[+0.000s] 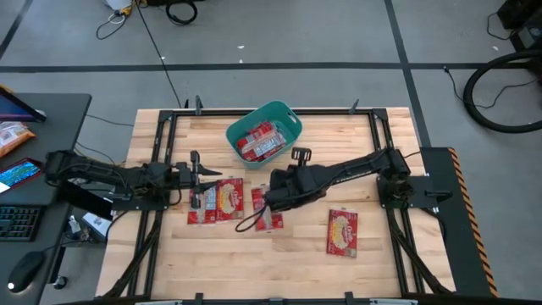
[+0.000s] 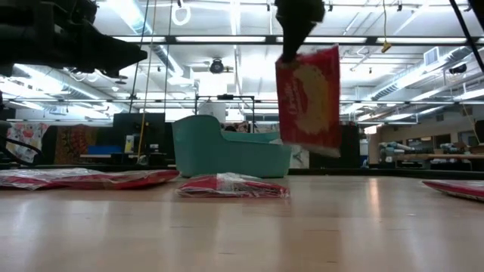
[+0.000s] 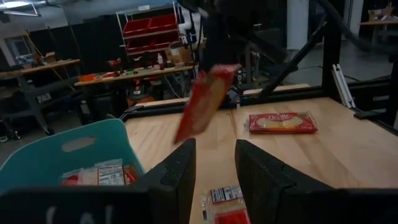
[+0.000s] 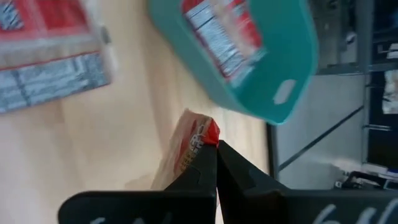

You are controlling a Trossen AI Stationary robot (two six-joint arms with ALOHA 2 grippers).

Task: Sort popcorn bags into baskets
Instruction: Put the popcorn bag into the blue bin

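The teal basket (image 1: 284,114) stands at the table's far middle with several red popcorn bags (image 1: 258,141) lying inside. My right gripper (image 2: 299,26) is above the table's middle, shut on one red bag (image 2: 308,98) that hangs beneath it. More bags lie flat on the wood: two side by side (image 1: 218,201), one (image 1: 273,219) under the right arm, and one (image 1: 343,231) toward the right. My left gripper (image 3: 214,165) hovers open over the left pair, pointing toward the table's right; nothing is between its fingers. My right gripper pinches the bag by its upper edge (image 4: 206,134) between the two shut fingers, coming from above and pointing down. The bag (image 3: 205,99) hangs below the fingers, lifted clear of the table and slightly tilted.
Black frame rails (image 1: 161,144) run along the table's left and right sides. A dark side desk (image 1: 51,110) left of the table carries an orange-and-white snack packet (image 1: 13,135), a keyboard and a mouse. Bare wood (image 1: 279,263) lies along the near edge.
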